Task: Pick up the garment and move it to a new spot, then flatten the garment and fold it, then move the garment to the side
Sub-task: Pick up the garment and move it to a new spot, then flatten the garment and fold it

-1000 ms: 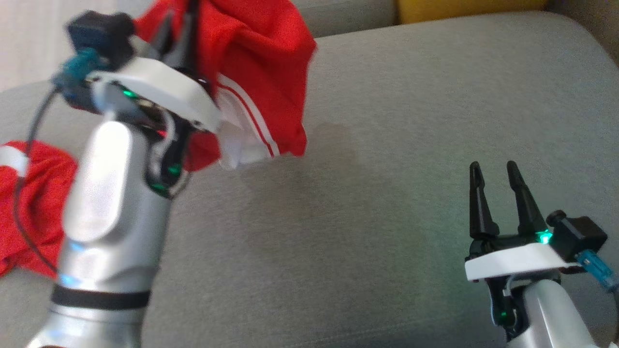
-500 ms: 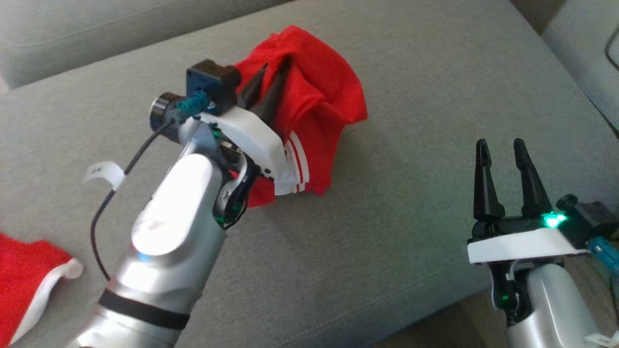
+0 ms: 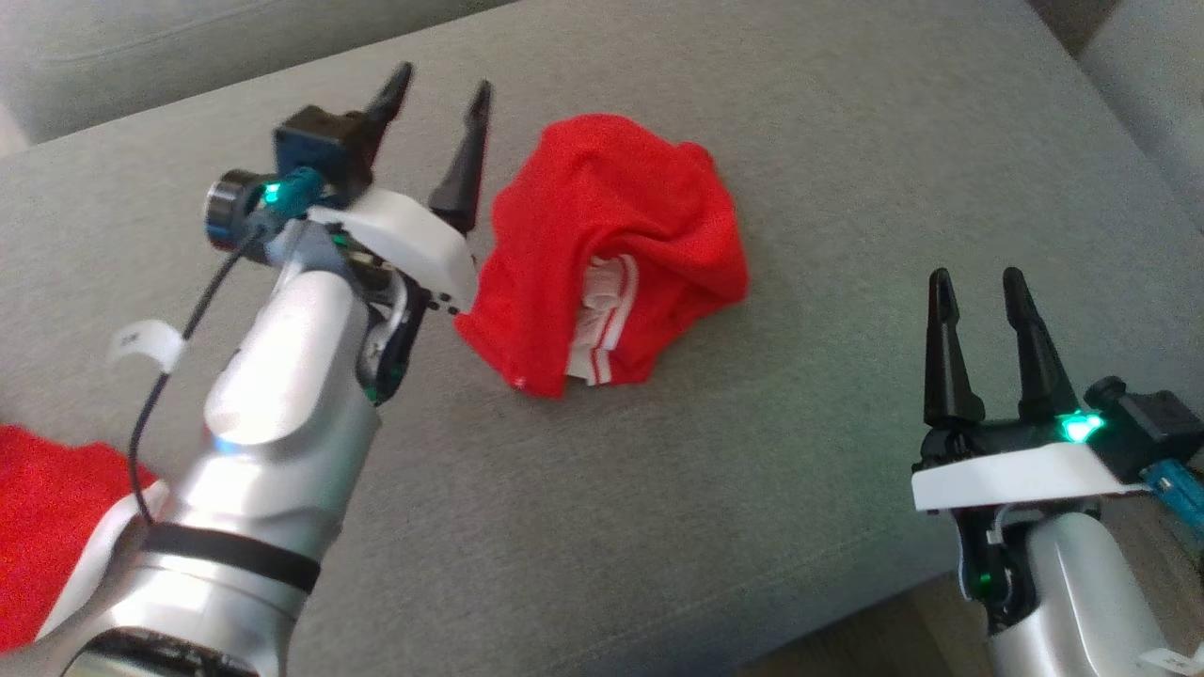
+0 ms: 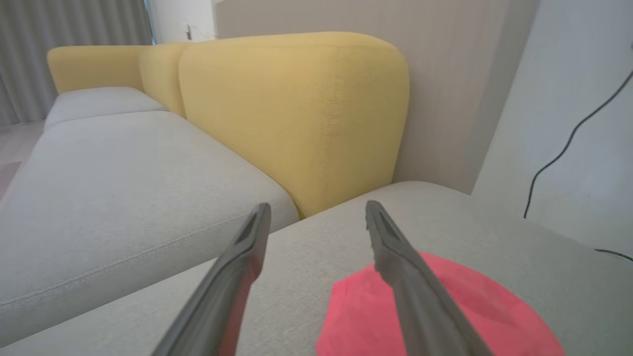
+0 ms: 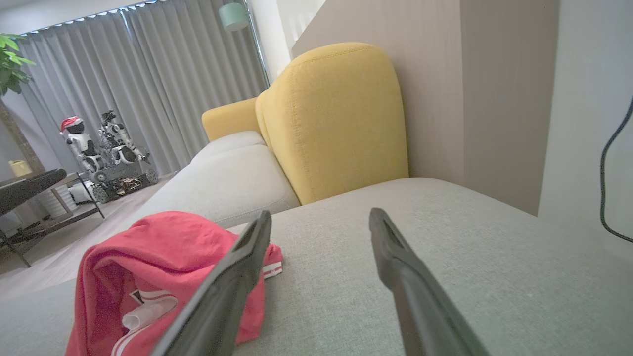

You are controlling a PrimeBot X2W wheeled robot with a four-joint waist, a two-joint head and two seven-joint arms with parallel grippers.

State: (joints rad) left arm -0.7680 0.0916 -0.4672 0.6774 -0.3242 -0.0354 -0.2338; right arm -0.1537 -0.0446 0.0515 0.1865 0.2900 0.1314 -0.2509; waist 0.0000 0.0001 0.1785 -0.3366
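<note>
Red mesh with white striped trim, the garment (image 3: 611,254) lies crumpled in a heap on the grey sofa cushion (image 3: 847,141), just above the middle of my head view, toward 12 o'clock. My left gripper (image 3: 444,80) sits at 10 o'clock, just beside the heap's left edge, fingers spread wide with nothing between them and clear of the cloth. My right gripper (image 3: 975,275) waits at 4 o'clock, well apart from the garment, also spread and empty. From the left wrist the red cloth shows at 5 o'clock behind the right-hand finger; from the right wrist it sits at 8 o'clock. Another red cloth (image 3: 47,508) lies at 8 o'clock in the head view.
</note>
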